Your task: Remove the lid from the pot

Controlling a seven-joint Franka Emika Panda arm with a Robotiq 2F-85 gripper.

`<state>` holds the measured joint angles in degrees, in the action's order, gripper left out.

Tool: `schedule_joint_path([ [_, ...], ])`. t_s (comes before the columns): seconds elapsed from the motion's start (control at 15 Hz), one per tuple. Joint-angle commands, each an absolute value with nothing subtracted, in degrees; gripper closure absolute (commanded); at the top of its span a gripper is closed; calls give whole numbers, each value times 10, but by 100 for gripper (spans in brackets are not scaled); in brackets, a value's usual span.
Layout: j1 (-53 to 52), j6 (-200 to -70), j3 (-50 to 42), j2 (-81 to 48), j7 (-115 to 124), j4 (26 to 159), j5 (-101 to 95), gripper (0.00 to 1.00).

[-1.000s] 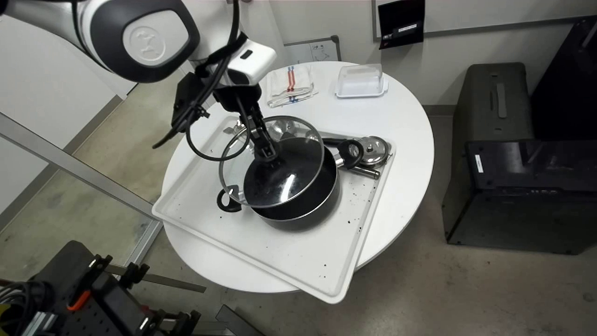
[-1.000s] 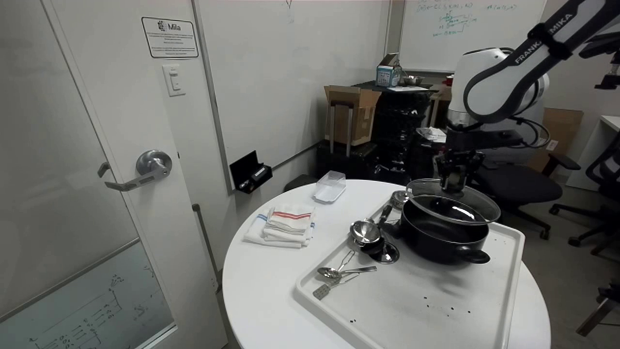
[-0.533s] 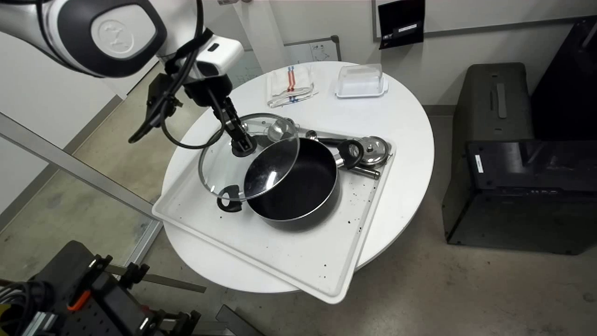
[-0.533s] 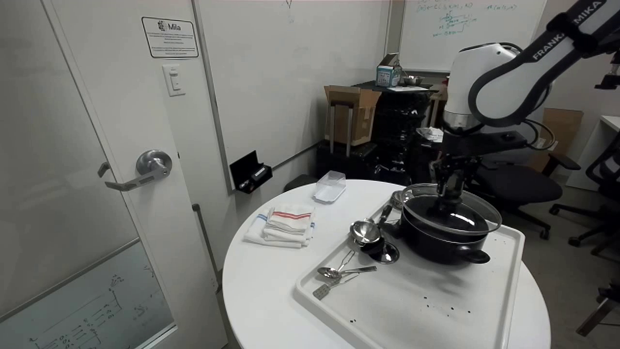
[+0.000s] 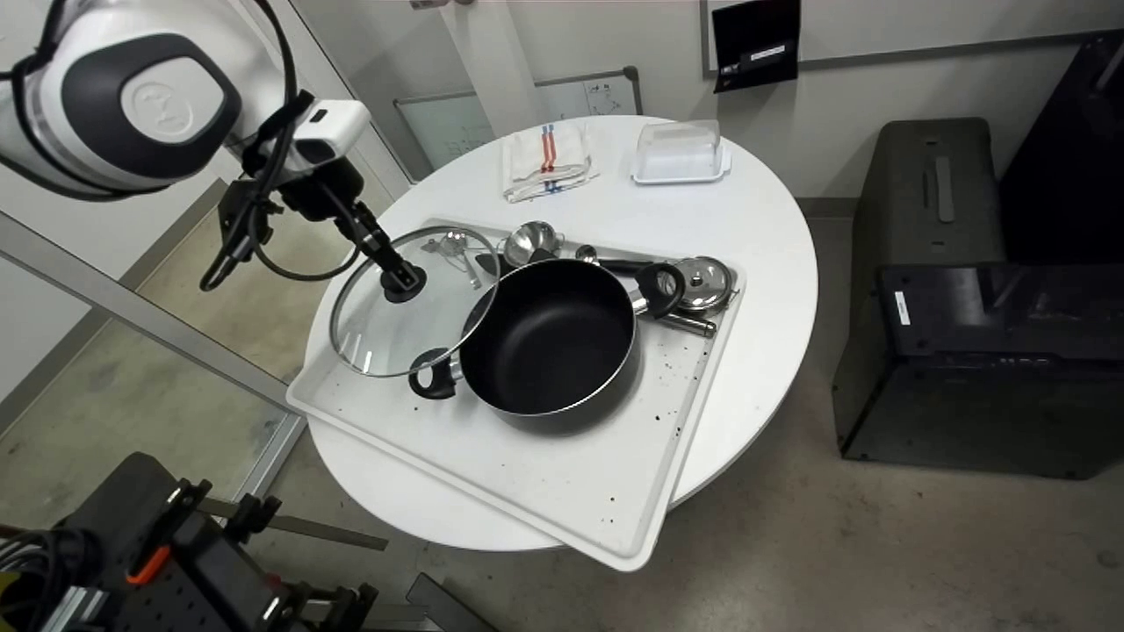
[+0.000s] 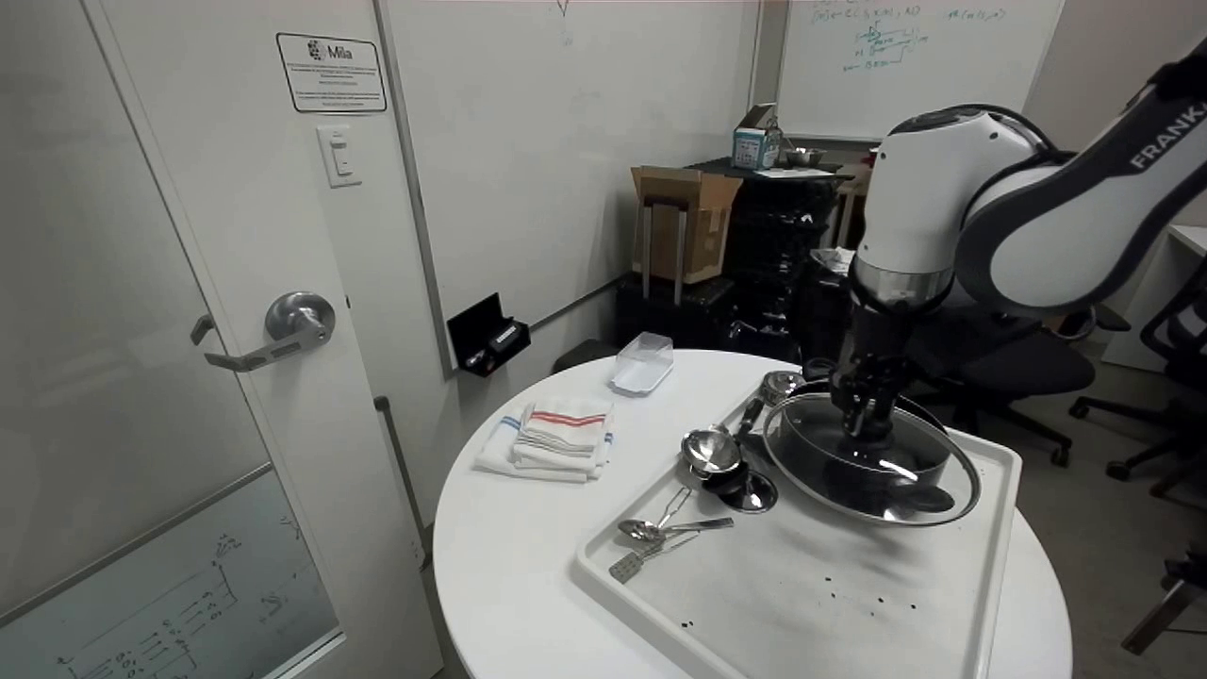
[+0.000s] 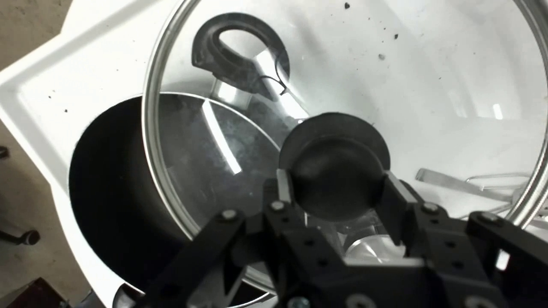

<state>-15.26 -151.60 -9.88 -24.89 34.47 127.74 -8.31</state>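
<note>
The lid is a round clear glass disc with a metal rim and a dark knob; it shows in both exterior views (image 5: 378,338) (image 6: 820,476) and in the wrist view (image 7: 428,94). My gripper (image 7: 338,186) is shut on the lid's knob, one finger on each side; it also shows in both exterior views (image 5: 404,279) (image 6: 866,424). The lid hangs slightly tilted above the tray, off to one side of the black pot (image 5: 562,342). Its edge still overlaps the pot's near side and loop handle. The pot's dark inside (image 7: 115,184) is mostly uncovered and looks empty.
The pot stands on a white tray (image 5: 562,474) on a round white table (image 5: 755,386). A small metal lidded pot (image 5: 702,281), a metal bowl (image 5: 529,241) and small utensils (image 6: 651,533) lie along the tray's side. Folded towels (image 5: 544,162) and a clear plastic box (image 5: 678,154) stand beyond.
My gripper has carried the lid sideways off the pot, leftward in an exterior view, so most of the pot's opening now shows. The pot has not moved.
</note>
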Motion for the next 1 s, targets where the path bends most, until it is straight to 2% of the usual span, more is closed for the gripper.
schedule_joint_path([
  [0.0, -197, -1555, -105, -231, 391, 1309, -133, 76],
  [0.4, -253, -1603, -102, -244, 439, 1322, -175, 76],
  [0.93, -260, -1649, -81, -273, 415, 1322, -149, 76],
])
